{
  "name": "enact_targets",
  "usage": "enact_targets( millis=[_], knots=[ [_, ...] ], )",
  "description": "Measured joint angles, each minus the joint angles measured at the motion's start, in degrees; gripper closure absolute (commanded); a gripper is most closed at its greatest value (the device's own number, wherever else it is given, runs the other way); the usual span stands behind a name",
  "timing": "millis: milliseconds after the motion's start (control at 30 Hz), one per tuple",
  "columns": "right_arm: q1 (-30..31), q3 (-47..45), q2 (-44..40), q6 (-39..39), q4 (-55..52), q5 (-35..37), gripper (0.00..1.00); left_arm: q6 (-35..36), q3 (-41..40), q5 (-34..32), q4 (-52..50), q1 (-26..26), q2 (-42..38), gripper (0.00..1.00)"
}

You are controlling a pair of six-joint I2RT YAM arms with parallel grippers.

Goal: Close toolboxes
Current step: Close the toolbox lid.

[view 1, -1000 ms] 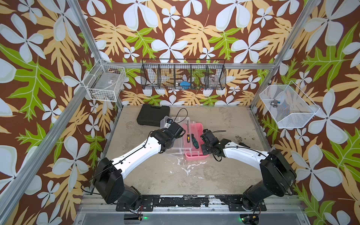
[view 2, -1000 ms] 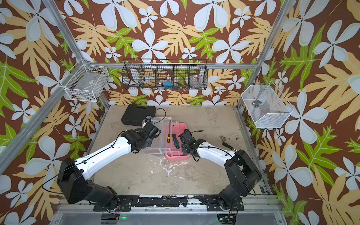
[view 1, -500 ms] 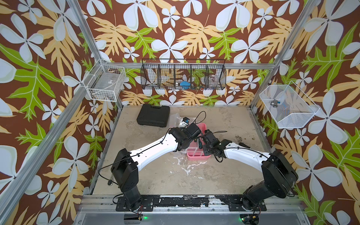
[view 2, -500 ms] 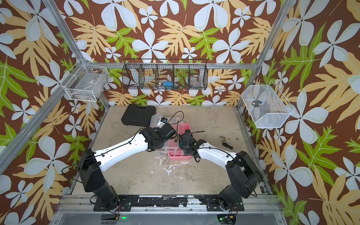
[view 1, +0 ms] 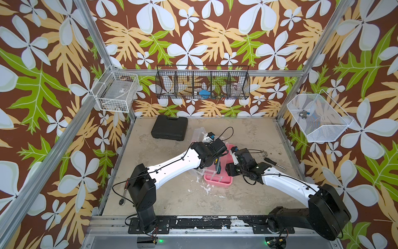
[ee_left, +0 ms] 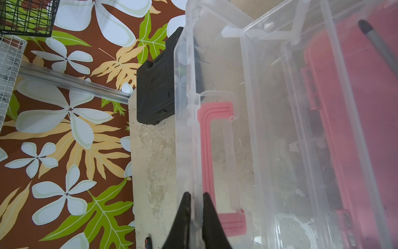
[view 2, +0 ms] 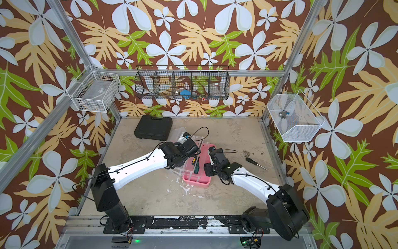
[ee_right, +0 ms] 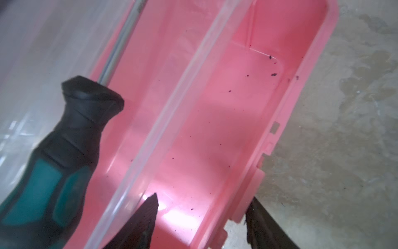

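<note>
Toolbox [view 1: 217,180] mid-tabletop is not yet closed, we judge: our left gripper [ee_left: 195,207] pinches its raised clear lid [ee_left: 215,86], our right gripper [ee_right: 201,213] straddles the pink wall, jaws apart.

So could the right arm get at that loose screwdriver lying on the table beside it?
Probably yes. The screwdriver lies in the open on the table, close beside the right arm's forearm, nothing over it. The right claw is open astride the pink box wall, so it would have to back off first.
</note>
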Motion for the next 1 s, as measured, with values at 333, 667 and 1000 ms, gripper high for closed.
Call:
enact_targets(
  millis=[333, 667, 1000],
  knots=[
    [-5.6, -8.4, -6.1, 3.6, 11.9, -16.7, 0.26, 0.0, 2.1, -0.6, -2.6, -0.7, 1.8, 1.00],
    [-7.6, -12.3, -5.2, 8.3, 20.1, -24.1, 0.26, -0.1, 8.9, -0.8, -6.1, -3.9, 4.3, 0.99],
    [-7.6, -12.7, -2.4, 8.1, 20.5, -24.5, 0.28, -2.2, 15.1, 7.3, -5.8, -8.2, 6.5, 0.80]
  ],
)
